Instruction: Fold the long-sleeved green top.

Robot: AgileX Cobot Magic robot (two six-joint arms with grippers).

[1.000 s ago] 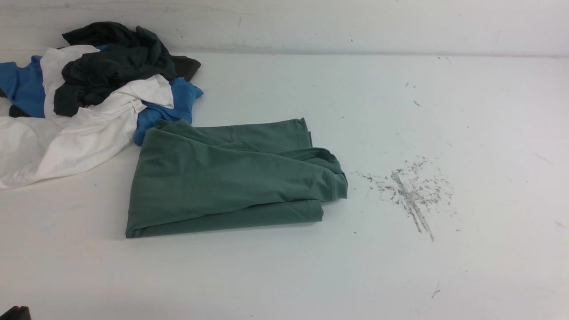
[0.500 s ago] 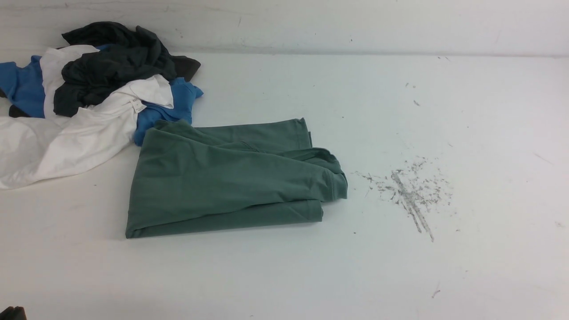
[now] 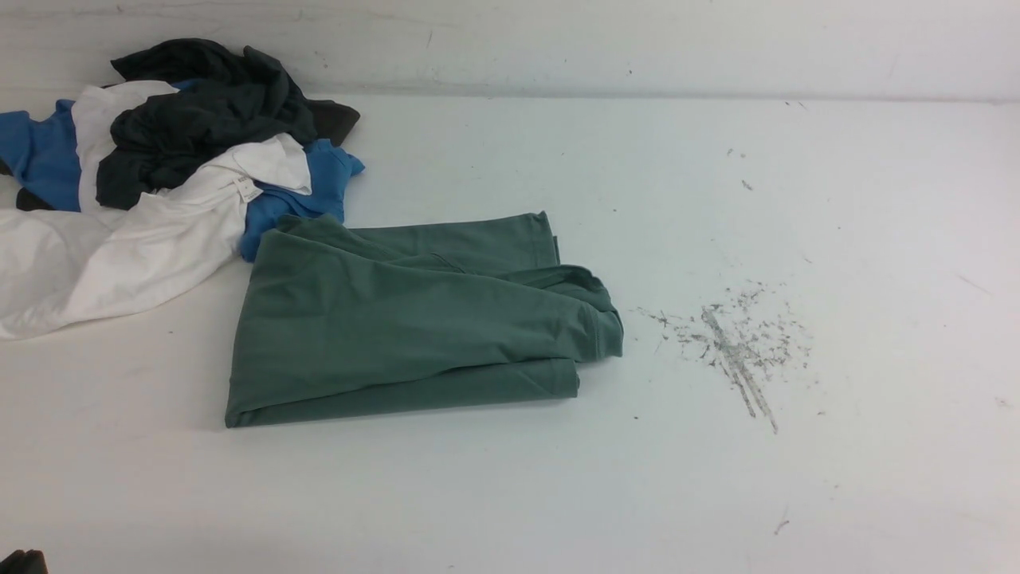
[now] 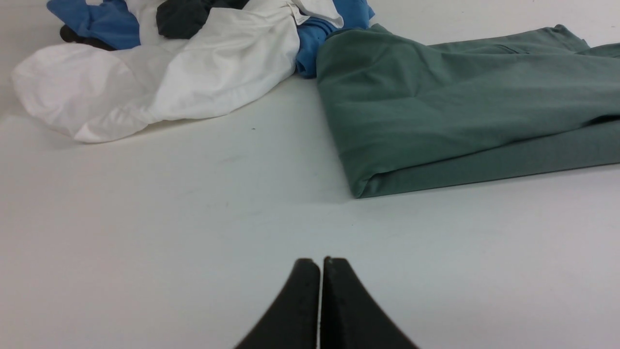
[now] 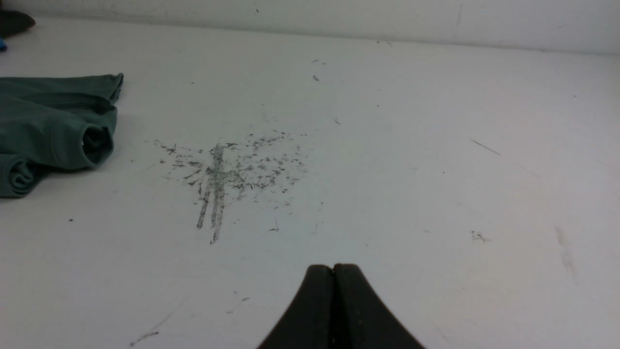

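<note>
Folded green top (image 3: 414,319) mid-table, touching heaped white, blue and charcoal clothes (image 3: 159,175) at its far left. Scuff marks (image 3: 737,343) to the right. Left gripper (image 4: 320,264) and right gripper (image 5: 333,269) pinched tight, empty, well back.

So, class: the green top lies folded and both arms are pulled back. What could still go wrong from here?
1. The green long-sleeved top touches the blue garment at its far left corner; tidying that pile could drag the fold open.
2. A rolled cuff pokes out on the right side, so the stack may loosen there.
3. Grey scuff marks lie just right of the top; sliding it that way might soil it.
</note>
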